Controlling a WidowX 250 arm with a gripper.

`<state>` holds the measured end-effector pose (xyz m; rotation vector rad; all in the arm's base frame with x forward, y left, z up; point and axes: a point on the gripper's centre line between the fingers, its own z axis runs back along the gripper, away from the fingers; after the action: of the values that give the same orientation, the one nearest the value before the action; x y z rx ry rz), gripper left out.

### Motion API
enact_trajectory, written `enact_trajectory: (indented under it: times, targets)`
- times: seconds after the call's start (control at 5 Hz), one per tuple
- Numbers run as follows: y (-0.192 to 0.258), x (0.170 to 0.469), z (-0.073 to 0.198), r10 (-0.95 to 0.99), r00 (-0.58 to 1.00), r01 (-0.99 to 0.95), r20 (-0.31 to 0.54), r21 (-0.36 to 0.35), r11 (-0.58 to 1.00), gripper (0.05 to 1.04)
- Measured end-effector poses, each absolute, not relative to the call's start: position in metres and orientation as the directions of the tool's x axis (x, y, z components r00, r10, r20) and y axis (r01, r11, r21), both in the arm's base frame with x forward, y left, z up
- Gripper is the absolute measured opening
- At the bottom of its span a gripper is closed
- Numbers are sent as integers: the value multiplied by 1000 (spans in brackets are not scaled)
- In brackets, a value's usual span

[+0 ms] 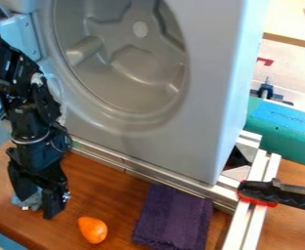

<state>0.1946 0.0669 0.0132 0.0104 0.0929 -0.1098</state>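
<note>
1. Black two-finger gripper [39, 204] hangs low over the left part of the brown wood-grain tabletop [109, 188], in front of the grey toy washing machine with a round drum opening [171, 141].
2. Claw state: jaws wide, a clear gap between them. The crumpled pale blue-grey cloth [30, 199] shows at this gap; cannot tell whether it is touched.
3. Location of that cloth: lower left of the tabletop, partly hidden by the claw. Small whitish and reddish bits at its lower edge, too small to identify.
4. Smooth orange rounded object [93, 230]: near the claw, on its right in the view, apart from it.
5. Dark purple woven cloth [173, 218]: lies flat, farther right, near the silver metal rail [142, 171] along the machine's base.
6. Black clamp with red pads [270, 193]: at the rail frame's right side.
7. Labels: strip of blue tape [282, 116] on the green rounded object [298, 146] at right bears dark handwriting; wording not legible.
</note>
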Motion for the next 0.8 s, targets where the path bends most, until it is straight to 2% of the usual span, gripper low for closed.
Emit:
enact_trajectory:
  times: [0.2, 0.4, 0.6, 0.8]
  targets:
    - [65, 192, 10, -108, 989, 108, -106, -4, 994, 1001]
    - [58, 196, 9, 47, 999, -47, 3, -80, 996, 1001]
    - [56, 206, 8, 176, 980, -166, 92, -112, 980, 1001]
    - [35, 208, -8, 454, 883, -445, 122, -94, 891, 1001]
